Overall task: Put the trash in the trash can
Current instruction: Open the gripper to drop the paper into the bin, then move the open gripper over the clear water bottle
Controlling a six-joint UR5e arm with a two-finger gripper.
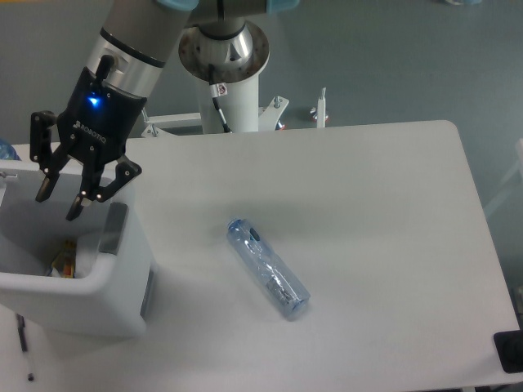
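Camera view shows our hand [59, 196] spread open and empty above the trash can [114, 302], while the bottle [267, 269] lies flat on the white surface [368, 212], well apart from it.

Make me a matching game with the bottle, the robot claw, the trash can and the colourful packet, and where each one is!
Things:
1. bottle
2. claw
3. trash can
4. colourful packet

Places or states:
A. inside the bin
B. lying on the table
C. open, above the bin
D. standing at the table's left end

Pairs: 1-B, 2-C, 3-D, 4-A
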